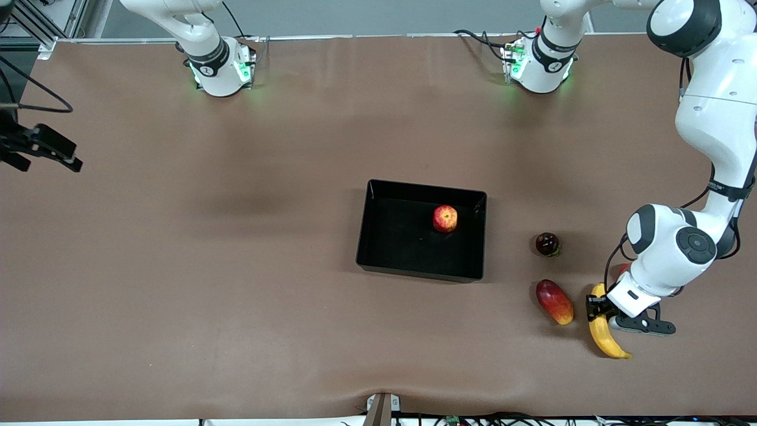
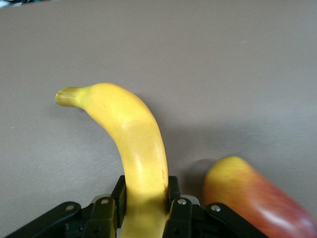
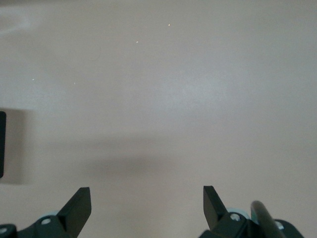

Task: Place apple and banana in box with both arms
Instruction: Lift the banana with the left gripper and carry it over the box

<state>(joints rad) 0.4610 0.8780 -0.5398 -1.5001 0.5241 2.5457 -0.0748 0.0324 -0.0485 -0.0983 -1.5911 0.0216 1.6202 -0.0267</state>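
Banana (image 1: 608,340), smooth, yellow and curved, is held just above the matte brown counter (image 1: 236,296) at the left arm's end, beside a glossy red-and-yellow mango (image 1: 554,302). The left end effector (image 1: 598,309) is pinching it tight. A small round red apple (image 1: 445,218) is sitting in the shiny black plastic box (image 1: 378,248). The right end effector (image 3: 147,206) is moving, gaping wide and empty over bare counter.
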